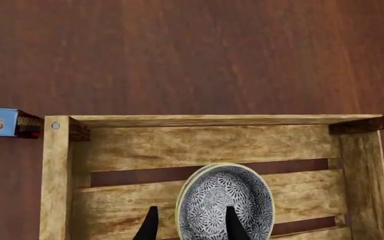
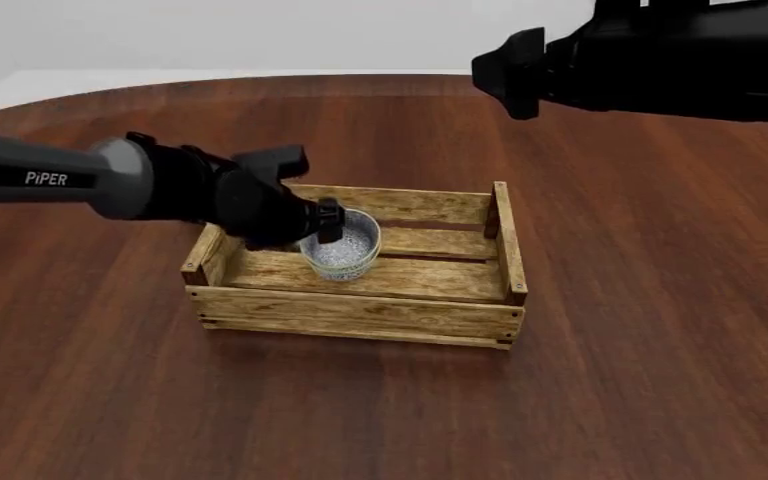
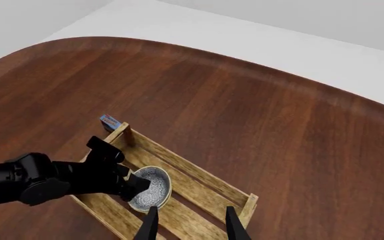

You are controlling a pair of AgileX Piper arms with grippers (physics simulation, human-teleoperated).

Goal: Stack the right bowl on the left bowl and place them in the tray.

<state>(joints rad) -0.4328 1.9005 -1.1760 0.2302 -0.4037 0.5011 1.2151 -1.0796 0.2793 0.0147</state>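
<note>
- Bowls are what we see first: they sit nested as one stack, tilted, in the left part of the slat-floored tray.
- We can see a double rim in the left wrist view, so the right bowl lies inside the left bowl.
- We cannot tell if the stack touches the floor of the tray or hangs just above it.
- The left gripper is open around the stack's rim; in the left wrist view one dark finger is inside the upper bowl and the other is outside the stack.
- The left arm comes in from the left side, over the left end board of the tray.
- The tray stands on the brown table, near its middle, with the long sides across the front view.
- The right gripper is raised high over the table, well apart from the tray; its fingers stand apart with nothing between them.
- In the front view we see only the black body of the right arm, at the top right.
- A small blue box lies on the table just beside the far left corner of the tray; in the front view it is hidden.
</note>
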